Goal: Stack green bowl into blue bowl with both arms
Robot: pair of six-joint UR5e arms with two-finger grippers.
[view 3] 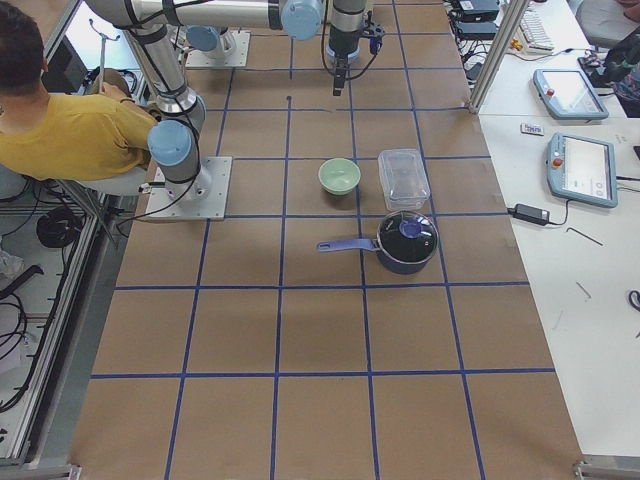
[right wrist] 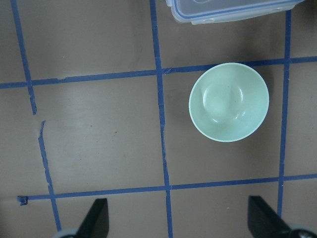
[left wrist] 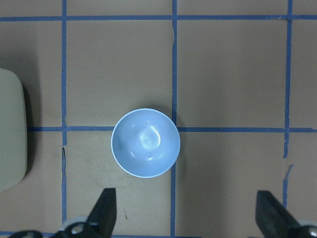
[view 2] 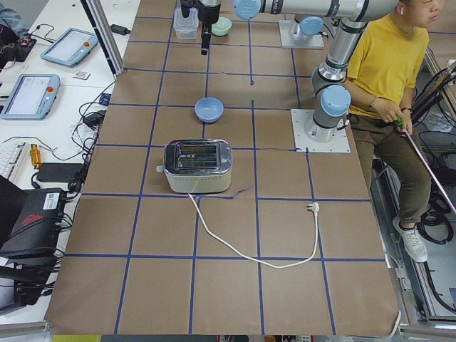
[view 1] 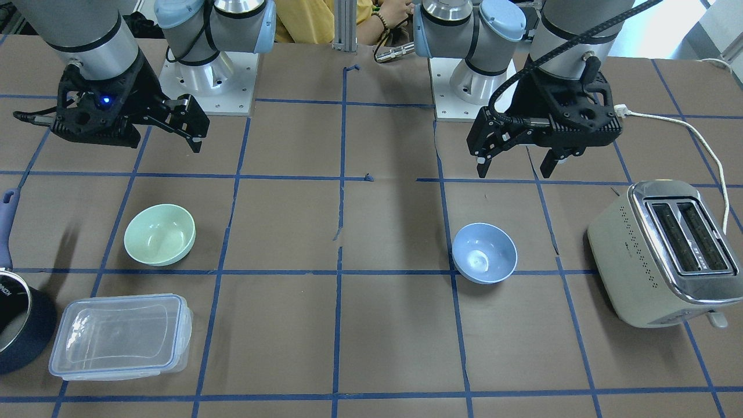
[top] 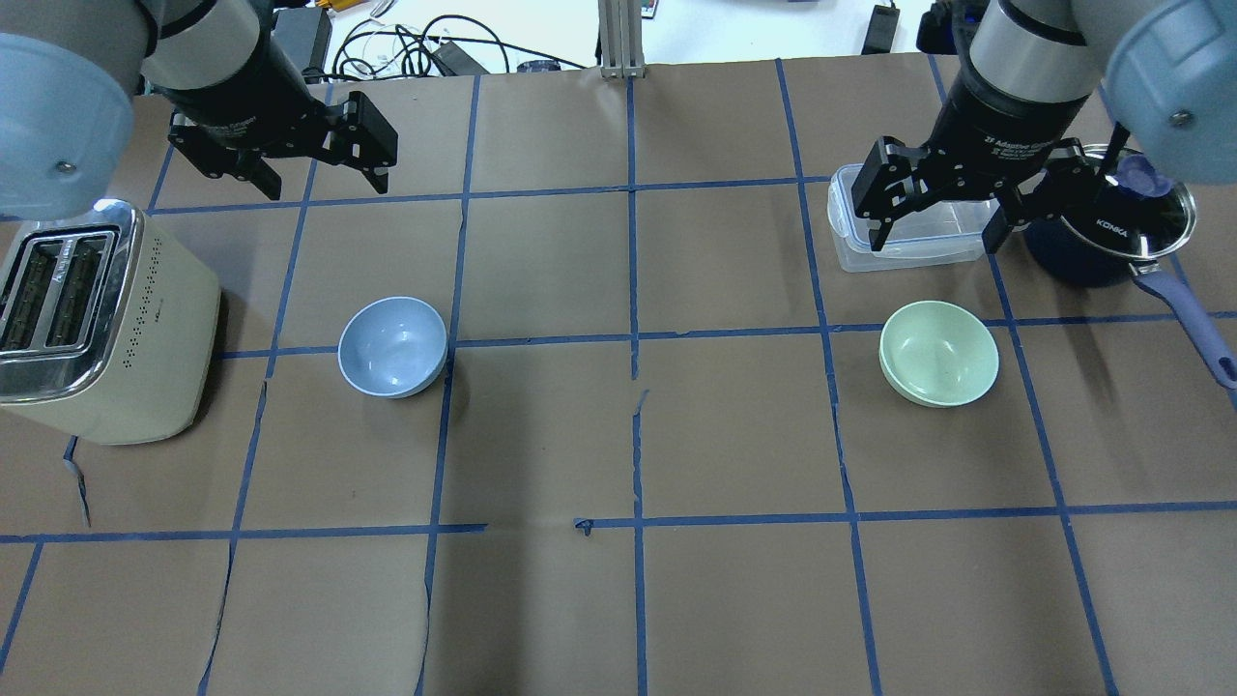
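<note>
My left gripper [top: 324,182] and right gripper [top: 935,242] hung high, jaws apart, empty. The blue bowl [top: 393,346] and green bowl [top: 938,352] sat well apart on the table [top: 618,599]. I feared a glossy rim slipping, or the right gripper clipping the container [view 1: 121,335] nearby.

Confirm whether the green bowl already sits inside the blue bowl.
No: the green bowl stands alone near the clear container, well apart from the blue bowl.
</note>
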